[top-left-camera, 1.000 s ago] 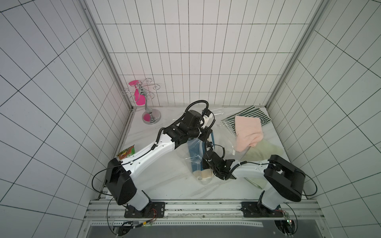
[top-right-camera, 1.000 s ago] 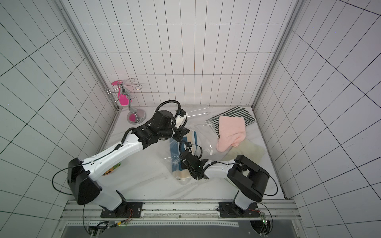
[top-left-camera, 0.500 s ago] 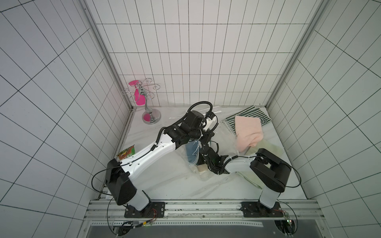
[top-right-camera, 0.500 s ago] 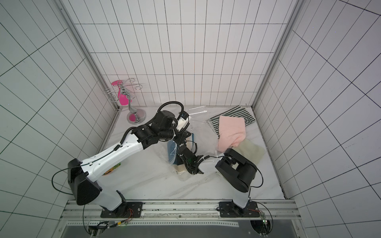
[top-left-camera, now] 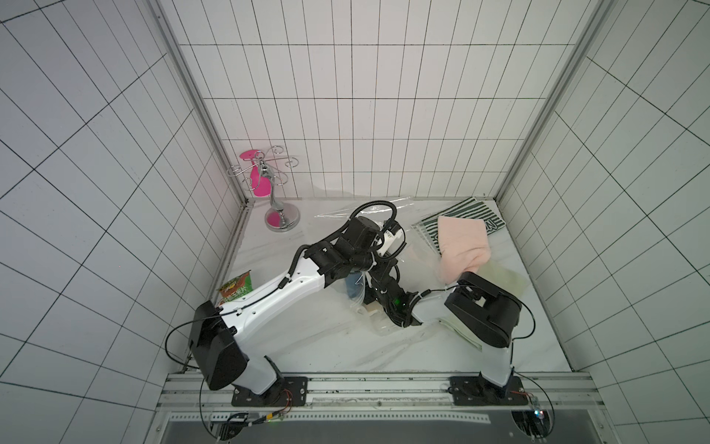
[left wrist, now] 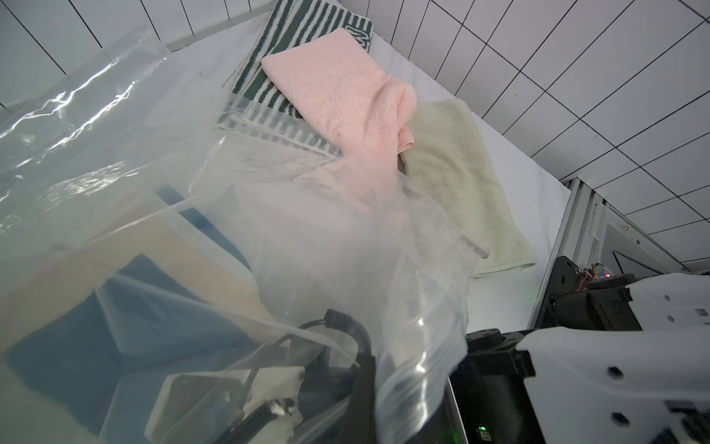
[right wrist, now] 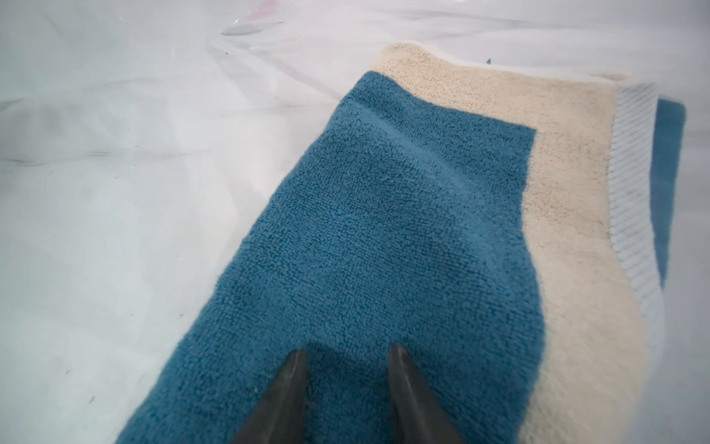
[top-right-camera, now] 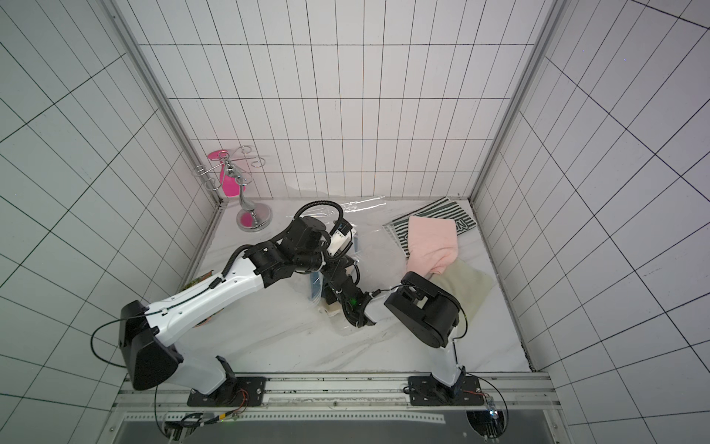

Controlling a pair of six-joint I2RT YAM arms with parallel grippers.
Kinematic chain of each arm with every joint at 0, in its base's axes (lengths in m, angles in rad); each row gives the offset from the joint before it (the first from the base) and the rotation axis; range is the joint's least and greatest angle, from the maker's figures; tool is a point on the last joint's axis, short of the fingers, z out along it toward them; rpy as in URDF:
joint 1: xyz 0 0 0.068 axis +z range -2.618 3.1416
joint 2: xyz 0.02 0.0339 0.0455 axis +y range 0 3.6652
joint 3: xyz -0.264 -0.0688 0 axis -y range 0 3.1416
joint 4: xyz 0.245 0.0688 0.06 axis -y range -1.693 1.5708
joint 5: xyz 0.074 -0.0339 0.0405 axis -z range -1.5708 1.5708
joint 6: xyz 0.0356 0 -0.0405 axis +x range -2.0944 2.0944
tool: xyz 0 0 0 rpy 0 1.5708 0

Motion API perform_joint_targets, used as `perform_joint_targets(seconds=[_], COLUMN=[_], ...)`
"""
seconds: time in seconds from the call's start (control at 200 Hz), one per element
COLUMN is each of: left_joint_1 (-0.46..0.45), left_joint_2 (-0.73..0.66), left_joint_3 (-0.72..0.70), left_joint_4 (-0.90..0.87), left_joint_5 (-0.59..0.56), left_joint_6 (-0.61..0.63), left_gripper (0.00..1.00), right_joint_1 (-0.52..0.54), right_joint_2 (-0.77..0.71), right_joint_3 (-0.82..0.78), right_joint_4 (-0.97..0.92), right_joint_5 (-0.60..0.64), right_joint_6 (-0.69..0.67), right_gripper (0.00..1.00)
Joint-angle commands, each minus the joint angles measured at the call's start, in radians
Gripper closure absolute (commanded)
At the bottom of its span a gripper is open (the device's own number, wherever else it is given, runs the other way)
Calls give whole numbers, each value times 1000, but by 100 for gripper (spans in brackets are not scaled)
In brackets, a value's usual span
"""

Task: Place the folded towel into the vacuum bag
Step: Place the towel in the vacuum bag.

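The folded towel [right wrist: 384, 230], blue with a cream band, lies flat inside the clear vacuum bag [right wrist: 115, 192]. My right gripper [right wrist: 349, 349] is open just above the towel's near end, with blue terry showing between its dark fingers. In both top views the towel [top-left-camera: 350, 294] [top-right-camera: 315, 286] shows through the plastic under my left arm. My left gripper [top-left-camera: 395, 251] is shut on the vacuum bag's [top-left-camera: 345, 211] upper layer and holds it raised. In the left wrist view the crinkly plastic [left wrist: 115, 153] hangs across the lens and hides the jaws.
A pink towel [top-left-camera: 461, 246] lies on a green-striped towel [top-left-camera: 465, 215] at the back right, next to a pale green towel [top-left-camera: 503, 280]. A chrome stand [top-left-camera: 280, 219] is at the back left. A green snack packet [top-left-camera: 236, 292] lies by the left wall. Tiled walls enclose three sides.
My right arm has pushed farther into the bag, under the left arm, and its jaws have opened off the towel. The left arm still holds the bag up.
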Motion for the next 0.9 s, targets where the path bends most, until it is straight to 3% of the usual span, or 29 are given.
perform_joint_targets(seconds=[0.0,0.175,0.425,0.545,0.685,0.895], left_joint_1=[-14,-16,-16,-16,-16,-41], left_joint_2=[3,6,14,5,-6,-25], left_joint_3=[-35,-28,-39,-40,-44,-59], left_joint_4=[-47,-44,-72,-100,-119,-120], left_joint_5=[88,114,83,80,111,189], left_joint_6=[-6,-6,9,23,24,30], left_gripper=[100,100,100,100,100,100], right_joint_1=[-41,-69,-59,-84,-94,-98], right_joint_2=[59,120,153,147,127,147], right_joint_3=[113,224,295,316,421,484], right_joint_4=[99,5,70,58,-167,-271], right_joint_5=[-8,-116,35,-17,-79,-125], right_joint_6=[-104,-53,-67,-25,16,51], right_gripper=[59,56,54,55,53,52])
